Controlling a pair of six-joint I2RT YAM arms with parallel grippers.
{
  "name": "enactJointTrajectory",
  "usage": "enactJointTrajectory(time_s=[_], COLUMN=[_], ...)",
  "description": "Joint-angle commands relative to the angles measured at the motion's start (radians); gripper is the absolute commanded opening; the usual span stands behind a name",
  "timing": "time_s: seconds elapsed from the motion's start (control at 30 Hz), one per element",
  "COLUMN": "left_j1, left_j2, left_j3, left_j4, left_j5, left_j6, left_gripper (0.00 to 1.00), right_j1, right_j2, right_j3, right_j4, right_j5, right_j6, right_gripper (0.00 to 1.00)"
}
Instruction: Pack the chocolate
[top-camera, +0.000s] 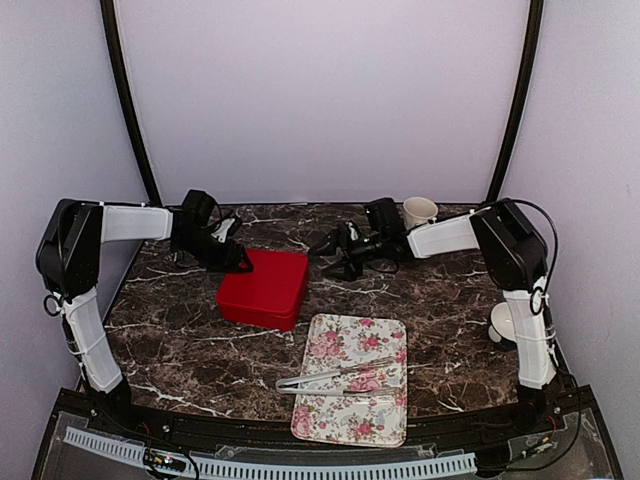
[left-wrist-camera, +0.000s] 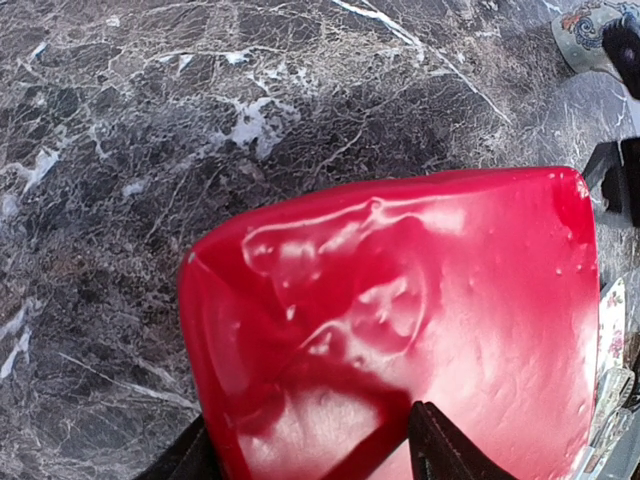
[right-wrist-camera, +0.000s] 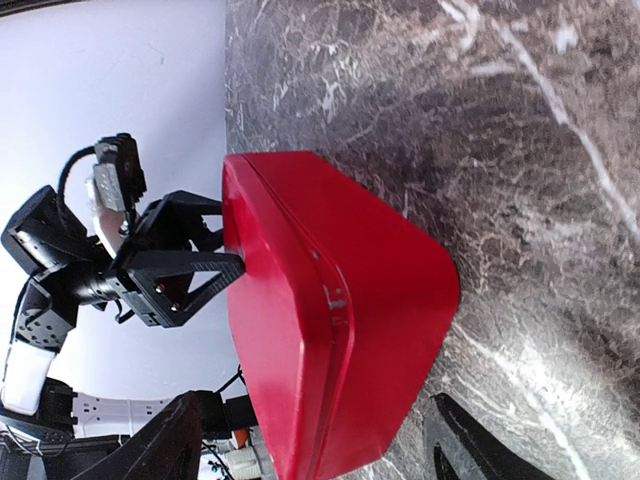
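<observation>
A shut red box (top-camera: 265, 288) lies on the dark marble table. The chocolate is hidden. My left gripper (top-camera: 238, 262) sits at the box's far left corner. In the left wrist view its jaws (left-wrist-camera: 315, 455) are open astride that corner of the box (left-wrist-camera: 420, 320), one finger beside the wall and one over the lid. From the right wrist view, one finger of the left gripper (right-wrist-camera: 170, 270) touches the lid's edge. My right gripper (top-camera: 330, 260) hangs just right of the box, apart from it. Its jaws (right-wrist-camera: 320, 450) stand open toward the box (right-wrist-camera: 340, 330), holding nothing.
A floral tray (top-camera: 320, 430) lies at the near middle with metal tongs (top-camera: 340, 378) across it. A white mug (top-camera: 419, 211) stands at the back right, behind the right arm. Another white cup (top-camera: 500, 322) sits by the right arm's base.
</observation>
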Motion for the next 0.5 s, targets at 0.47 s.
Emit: enactJointTrajectory(time_s=[0.47], left_j1=[-0.011], left_j2=[0.079], left_j3=[0.009], left_j4=[-0.093], left_j5=[-0.029], left_j6=[0.064], left_gripper=[0.62], right_j1=[0.040], right_j2=[0.141], right_j3=[0.242], right_j4=[-0.171], right_j5=[0.078], right_j6=[-0.096], right_gripper=[0.62])
